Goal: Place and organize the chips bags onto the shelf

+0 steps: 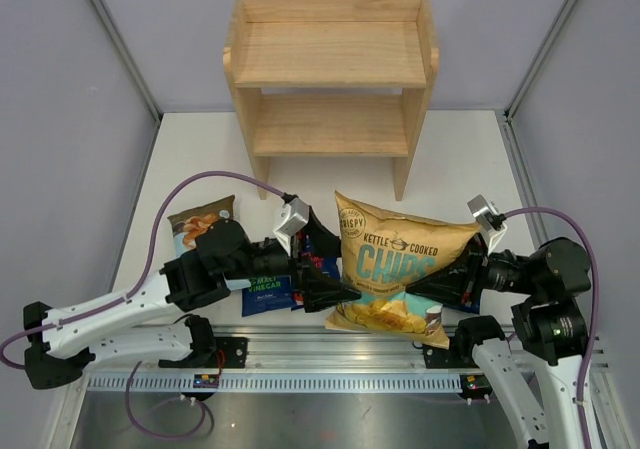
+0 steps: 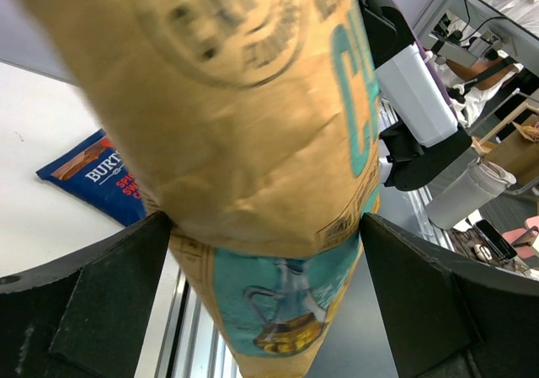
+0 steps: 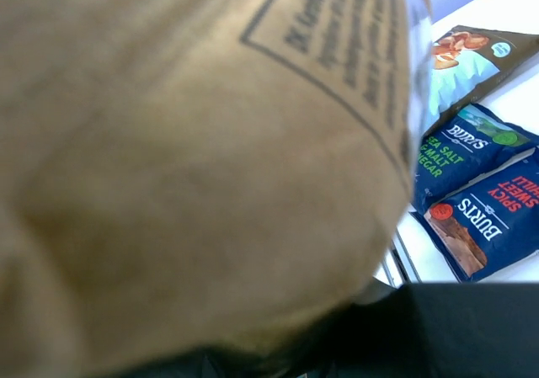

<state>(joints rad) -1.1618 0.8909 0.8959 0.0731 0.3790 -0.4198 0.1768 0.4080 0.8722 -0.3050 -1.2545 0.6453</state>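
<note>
Right fingers point(image 1: 440, 287) grip one yellow bag point(image 1: 400, 264); two BURTS bags point(image 3: 493, 216) visible.

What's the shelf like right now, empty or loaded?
Empty. In the top view both tiers of the shelf are bare wood, with no bag on either.

Robotics lab; aluminium rail point(image 1: 330, 354); grey enclosure panels point(image 1: 60, 119); cluttered desks point(image 2: 498, 20) behind.

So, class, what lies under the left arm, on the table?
Under the left arm, near its wrist, lie dark blue Burts bags, only their near edges showing. The arm covers the rest, so their number is unclear from above. The pale blue bag pokes out beside it.
</note>
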